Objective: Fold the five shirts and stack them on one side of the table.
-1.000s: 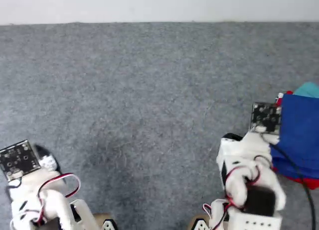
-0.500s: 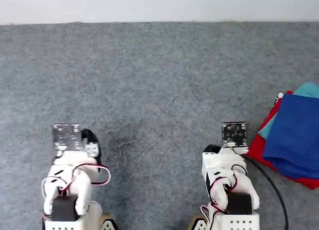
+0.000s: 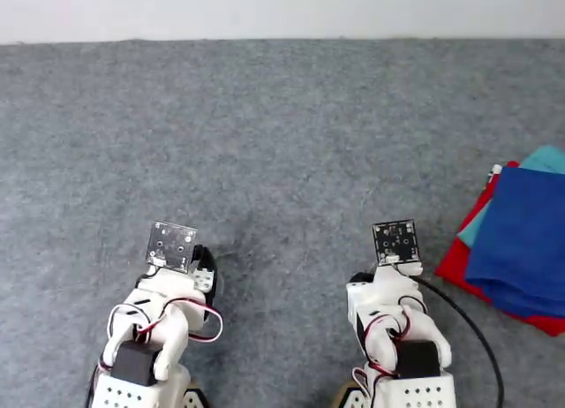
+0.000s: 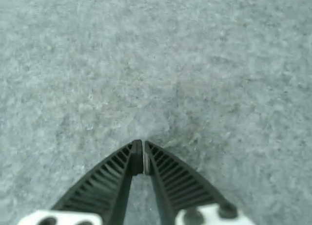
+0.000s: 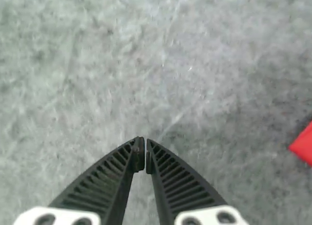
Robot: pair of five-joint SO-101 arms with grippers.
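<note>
A stack of folded shirts lies at the table's right edge: a dark blue shirt [image 3: 523,238] on top, a teal one [image 3: 547,157] peeking out behind it, a red one [image 3: 455,260] underneath. Both arms sit folded back near the front edge. My left gripper [image 4: 142,157] is shut with nothing in it, held over bare grey felt. My right gripper [image 5: 142,154] is also shut and holds nothing; a red corner of the stack [image 5: 303,144] lies off to its side.
Grey felt [image 3: 265,134] covers the table up to a white wall at the back. A black cable [image 3: 472,333] runs from the right arm's wrist camera along the front right.
The right arm has pulled back from the shirt stack toward its base. The left arm has swung in from the far left edge to a folded pose at front left.
</note>
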